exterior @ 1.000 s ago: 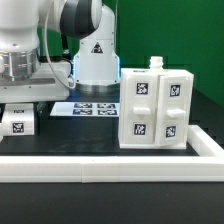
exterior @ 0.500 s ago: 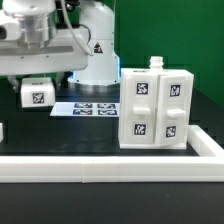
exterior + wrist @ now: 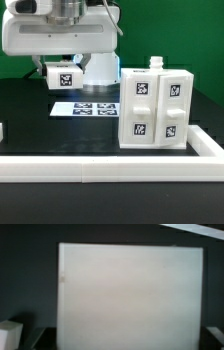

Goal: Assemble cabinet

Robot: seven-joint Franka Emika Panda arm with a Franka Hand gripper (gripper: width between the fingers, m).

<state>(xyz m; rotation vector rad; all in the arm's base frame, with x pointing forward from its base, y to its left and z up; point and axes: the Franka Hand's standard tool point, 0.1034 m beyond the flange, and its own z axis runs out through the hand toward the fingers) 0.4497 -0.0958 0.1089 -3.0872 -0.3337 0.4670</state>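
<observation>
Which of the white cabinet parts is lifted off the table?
The small tagged panel, held in the air; the large cabinet body stands on the table.

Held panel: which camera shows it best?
Exterior view. It shows the panel with its tag facing the camera, hanging under the gripper clear of the table, toward the exterior view's left of the cabinet body. The wrist view gives only a blurred plain white face, no tag.

Marker board (image 3: 85,108) lies flat on black table (image 3: 60,135).
</observation>
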